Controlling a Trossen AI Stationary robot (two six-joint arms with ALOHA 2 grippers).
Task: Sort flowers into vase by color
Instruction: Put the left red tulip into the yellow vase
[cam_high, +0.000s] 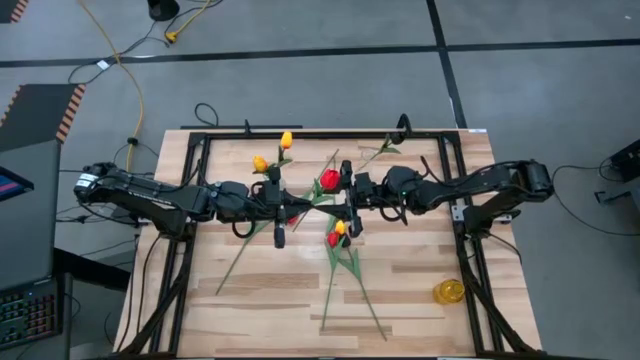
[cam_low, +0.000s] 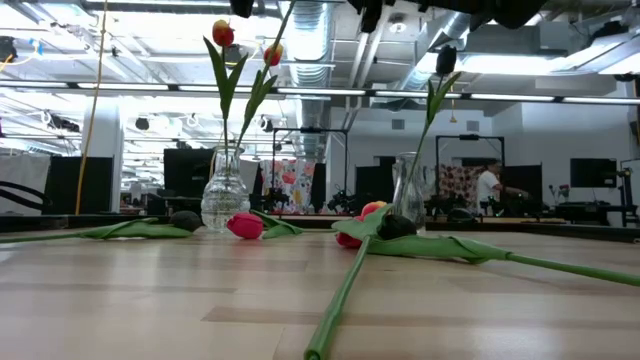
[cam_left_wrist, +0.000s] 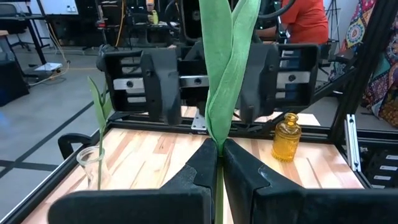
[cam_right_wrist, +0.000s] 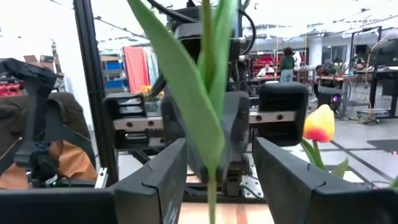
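Vases are barely seen from above toward table back, w/ both arms stretched inward, grippers facing. Left gripper (cam_high: 280, 215) is clamped on a green stem; right gripper (cam_high: 350, 195) is spread around the same stem, not gripping. Loose tulips (cam_high: 335, 240) are scattered across the wooden table (cam_high: 420, 280); a yellow bottle (cam_high: 449, 291) is set apart at one corner.

Low view: a clear vase (cam_low: 223, 192) is shown holding two red-yellow tulips, a second vase (cam_low: 408, 190) one dark bud.

Left wrist: fingers (cam_left_wrist: 205, 165) are pressed shut on stem and leaf.

Right wrist: fingers (cam_right_wrist: 165, 171) are held wide either side of the stem.
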